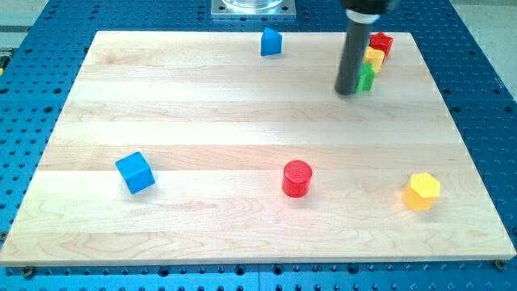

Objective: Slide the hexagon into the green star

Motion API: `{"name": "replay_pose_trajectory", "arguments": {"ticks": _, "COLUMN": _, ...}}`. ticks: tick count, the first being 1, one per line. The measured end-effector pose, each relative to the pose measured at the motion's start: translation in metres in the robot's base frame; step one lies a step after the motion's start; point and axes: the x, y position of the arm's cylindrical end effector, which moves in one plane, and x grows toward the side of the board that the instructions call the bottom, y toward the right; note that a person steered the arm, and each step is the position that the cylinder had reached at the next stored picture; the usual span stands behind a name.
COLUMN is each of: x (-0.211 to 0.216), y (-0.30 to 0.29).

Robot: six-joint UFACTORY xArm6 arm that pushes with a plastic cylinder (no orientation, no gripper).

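Note:
The yellow hexagon (422, 191) lies near the board's lower right. The green star (367, 78) sits at the upper right, partly hidden behind my rod. My tip (346, 91) rests on the board right at the green star's left side, far above and to the left of the hexagon. Whether the tip touches the star I cannot tell.
A small yellow block (373, 57) and a red block (381, 44) stand just above the green star. A blue block (271, 41) is at top centre, a blue cube (134, 172) at lower left, a red cylinder (296, 179) at lower centre. The wooden board (242, 113) lies on a blue perforated table.

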Motion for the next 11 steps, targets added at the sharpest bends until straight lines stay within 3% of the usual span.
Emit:
{"name": "replay_pose_trajectory", "arguments": {"ticks": 1, "x": 0.019, "y": 0.007}}
{"name": "replay_pose_trajectory", "arguments": {"ticks": 2, "x": -0.011, "y": 0.015}}
{"name": "replay_pose_trajectory", "arguments": {"ticks": 3, "x": 0.015, "y": 0.042}}
{"name": "replay_pose_trajectory", "arguments": {"ticks": 5, "x": 0.166, "y": 0.135}}
{"name": "replay_pose_trajectory", "arguments": {"ticks": 6, "x": 0.224, "y": 0.118}}
{"name": "replay_pose_trajectory", "arguments": {"ticks": 7, "x": 0.215, "y": 0.035}}
{"name": "replay_pose_trajectory", "arguments": {"ticks": 8, "x": 0.171, "y": -0.009}}
{"name": "replay_pose_trajectory", "arguments": {"ticks": 11, "x": 0.155, "y": -0.012}}
